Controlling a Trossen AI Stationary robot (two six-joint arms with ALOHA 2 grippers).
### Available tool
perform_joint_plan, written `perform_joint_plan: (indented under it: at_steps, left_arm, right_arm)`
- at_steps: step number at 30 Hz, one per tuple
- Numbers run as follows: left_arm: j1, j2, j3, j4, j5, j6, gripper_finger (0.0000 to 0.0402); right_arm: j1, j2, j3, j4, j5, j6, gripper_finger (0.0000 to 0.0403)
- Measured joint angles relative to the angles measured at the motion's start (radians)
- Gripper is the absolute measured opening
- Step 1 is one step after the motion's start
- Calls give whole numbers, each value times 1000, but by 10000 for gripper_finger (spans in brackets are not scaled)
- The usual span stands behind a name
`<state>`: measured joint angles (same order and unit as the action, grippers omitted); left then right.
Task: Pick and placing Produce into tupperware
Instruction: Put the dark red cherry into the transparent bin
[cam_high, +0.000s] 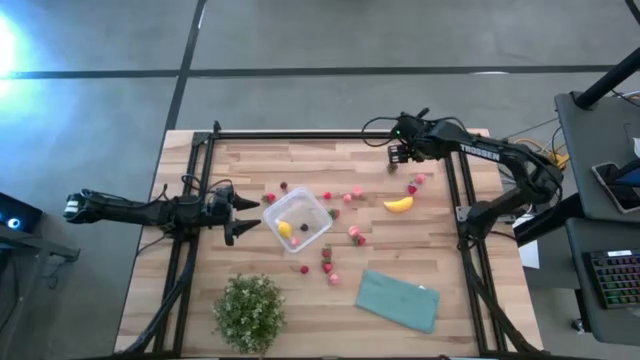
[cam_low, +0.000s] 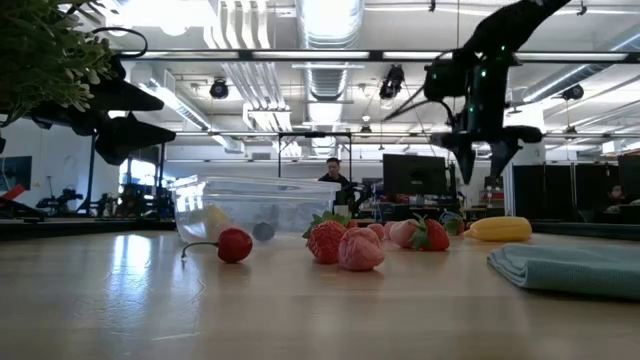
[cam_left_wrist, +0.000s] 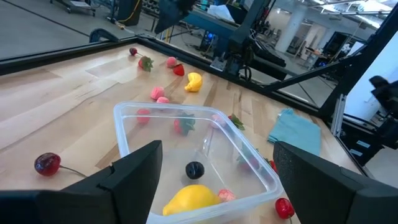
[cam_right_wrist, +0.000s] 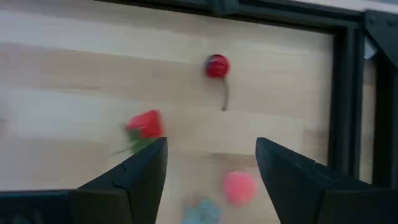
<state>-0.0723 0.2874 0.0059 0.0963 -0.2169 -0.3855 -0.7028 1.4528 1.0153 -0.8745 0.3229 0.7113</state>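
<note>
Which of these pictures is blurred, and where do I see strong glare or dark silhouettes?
Right wrist view: the fruits on the wood are smeared, for example the strawberry. High view: a bright glare spot sits at the left edge, on the floor. Low view: ceiling lights glare, so the plant and the right gripper look like dark silhouettes. Left wrist view: the container is sharp.
</note>
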Motion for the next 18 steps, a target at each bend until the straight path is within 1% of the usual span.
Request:
perform_joint_plan:
  at_steps: [5,12,18]
  left_arm:
    - [0,0,0,-1,0,0,293]
    - [0,-1,0,0,0,0,293]
    - [0,0,0,0,0,0,293]
  right_arm:
    - [-66,75,6,18,-6,9,231]
    - [-119,222,120,51,-33,-80,228]
    - [-167,340,189,30,-65,-84,228]
